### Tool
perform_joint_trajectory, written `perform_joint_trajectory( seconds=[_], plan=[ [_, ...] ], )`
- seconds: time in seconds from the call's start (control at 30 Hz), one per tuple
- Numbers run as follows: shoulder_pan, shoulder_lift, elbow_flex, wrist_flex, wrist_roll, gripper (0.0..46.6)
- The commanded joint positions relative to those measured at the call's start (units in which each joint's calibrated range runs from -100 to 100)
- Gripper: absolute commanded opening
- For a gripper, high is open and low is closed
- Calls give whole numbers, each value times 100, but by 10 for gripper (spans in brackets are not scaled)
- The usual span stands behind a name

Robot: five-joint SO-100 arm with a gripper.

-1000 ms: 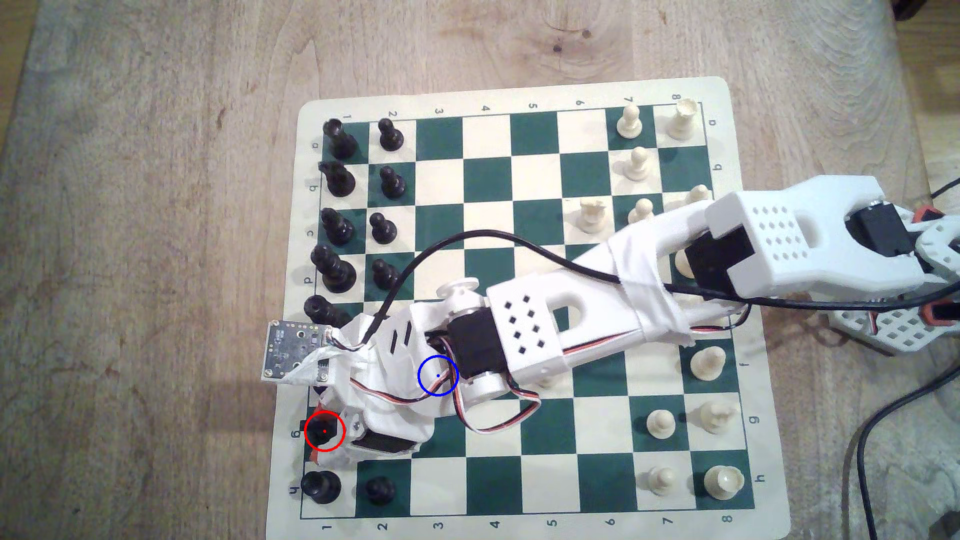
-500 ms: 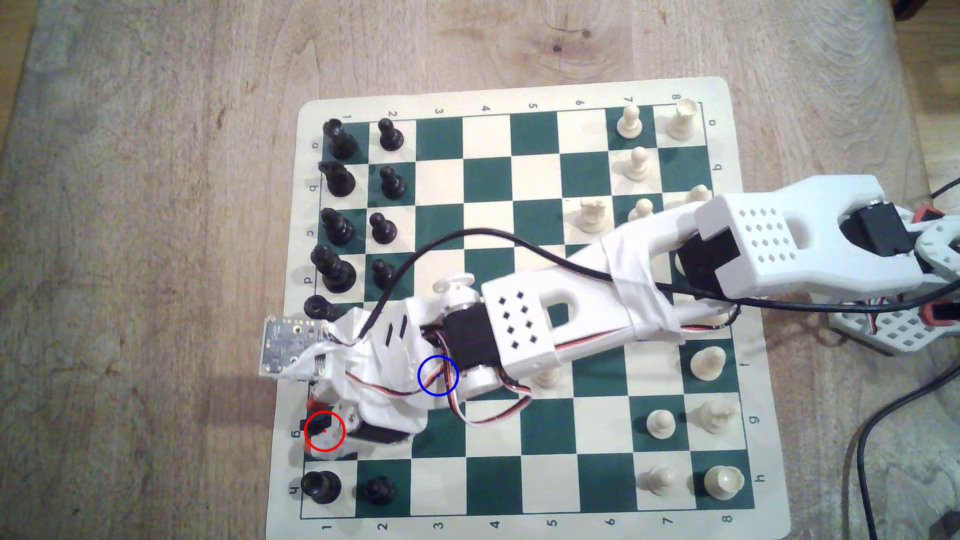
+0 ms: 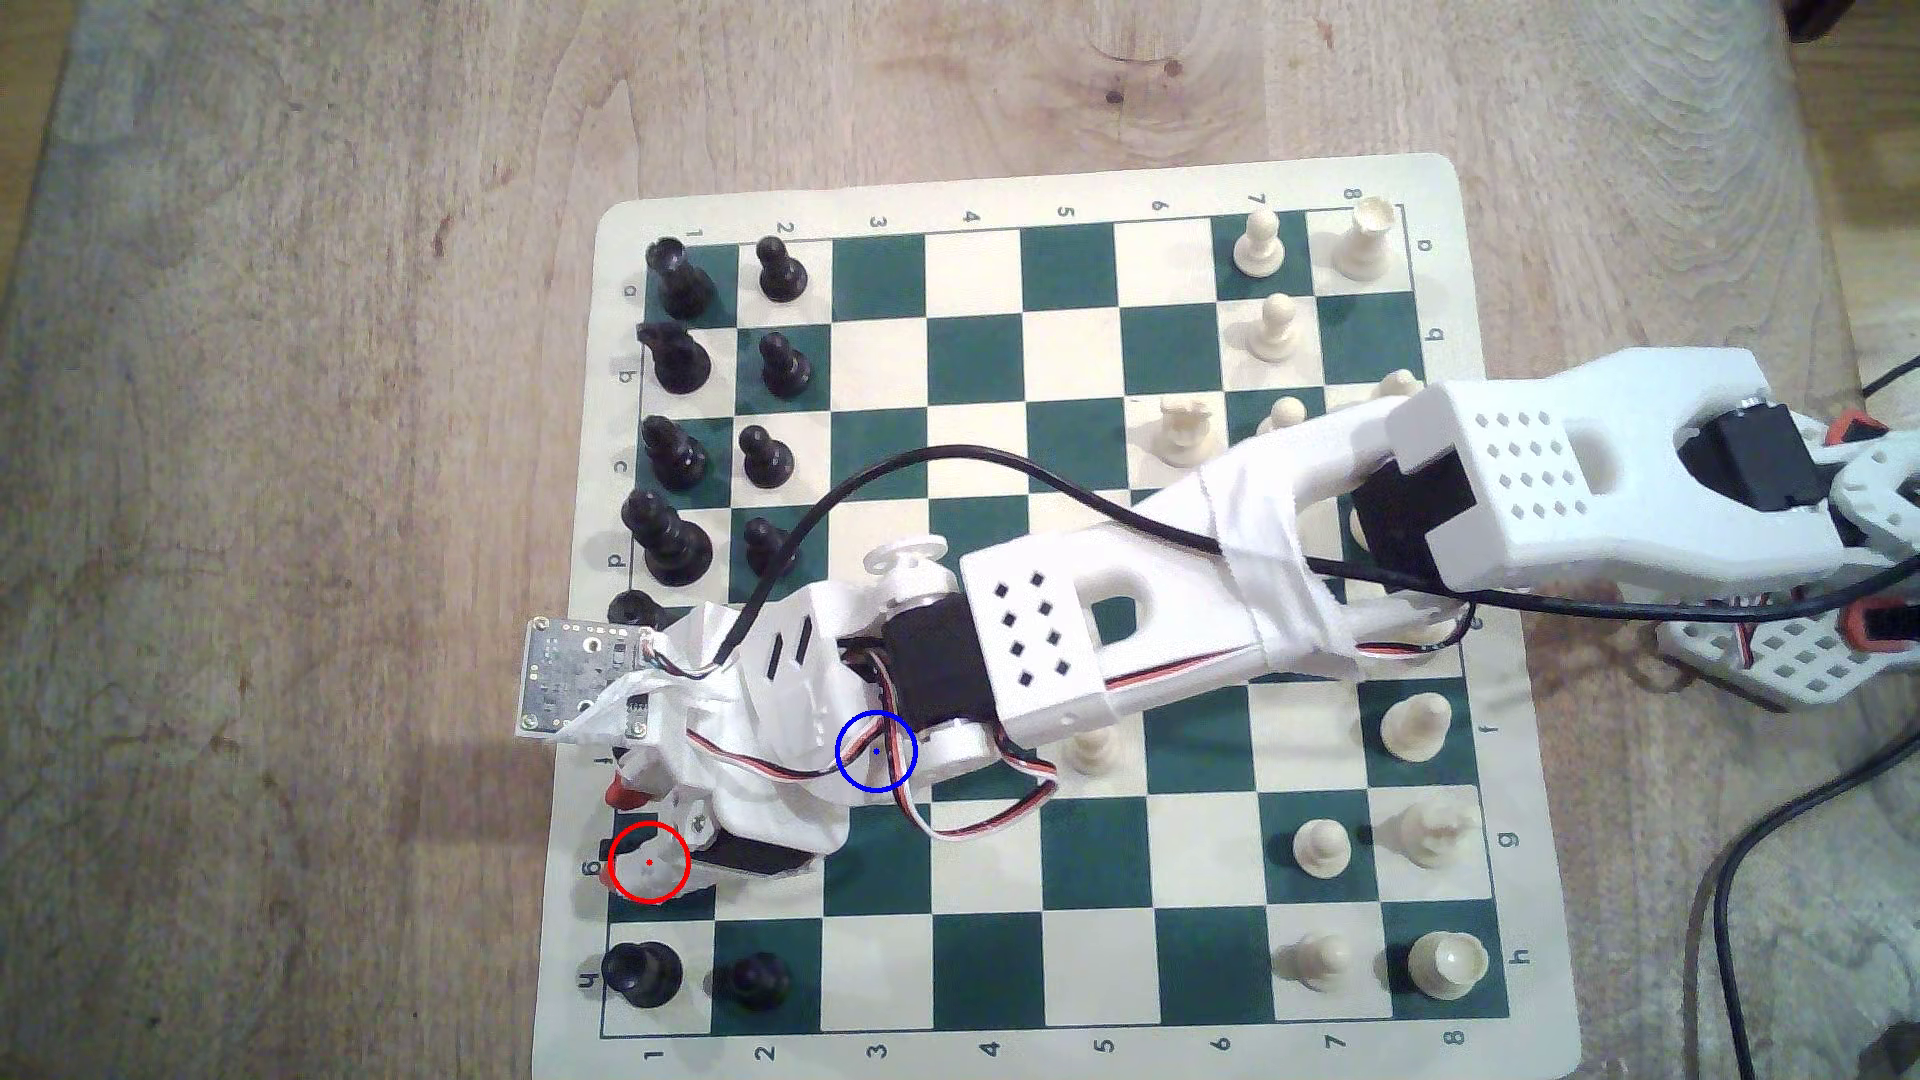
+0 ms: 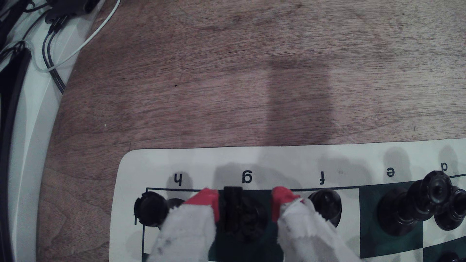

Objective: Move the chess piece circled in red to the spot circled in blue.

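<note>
The chess piece circled in red [image 4: 242, 219] is a lumpy black piece on the green g square at the board's edge. My gripper [image 4: 243, 201] is open and straddles it, one red fingertip [image 4: 206, 201] close against one side and the other fingertip [image 4: 281, 201] a small gap off the opposite side. In the exterior view the gripper [image 3: 639, 836] sits over the red ring [image 3: 649, 862] and hides the piece. The blue ring [image 3: 876, 752] is drawn over my wrist and its wires, which cover the cream spot beneath.
A black rook [image 4: 150, 211] stands on the h square beside one finger and another black piece [image 4: 325, 206] on f beside the other. A black pawn [image 3: 758, 979] is nearby. Cream pieces [image 3: 1322, 846] stand at the exterior view's right. Bare wood lies beyond the board edge [image 4: 252, 156].
The gripper has shifted toward the board's edge and settled around the red-circled piece, which showed dark inside the red ring before and is now covered by the white jaw.
</note>
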State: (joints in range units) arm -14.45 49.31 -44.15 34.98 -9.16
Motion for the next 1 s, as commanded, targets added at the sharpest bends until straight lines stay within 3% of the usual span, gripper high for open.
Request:
perform_joint_trajectory(
  seconds=[0.0, 0.3, 0.57, 0.7, 0.97],
  plan=[
    [-99, -177, -544, -75, 15, 109],
    [-131, -92, -553, -116, 15, 104],
    [-115, -75, -553, -99, 20, 51],
    [-138, -92, -526, -75, 20, 3],
    [-146, -143, -581, -91, 29, 3]
  ],
)
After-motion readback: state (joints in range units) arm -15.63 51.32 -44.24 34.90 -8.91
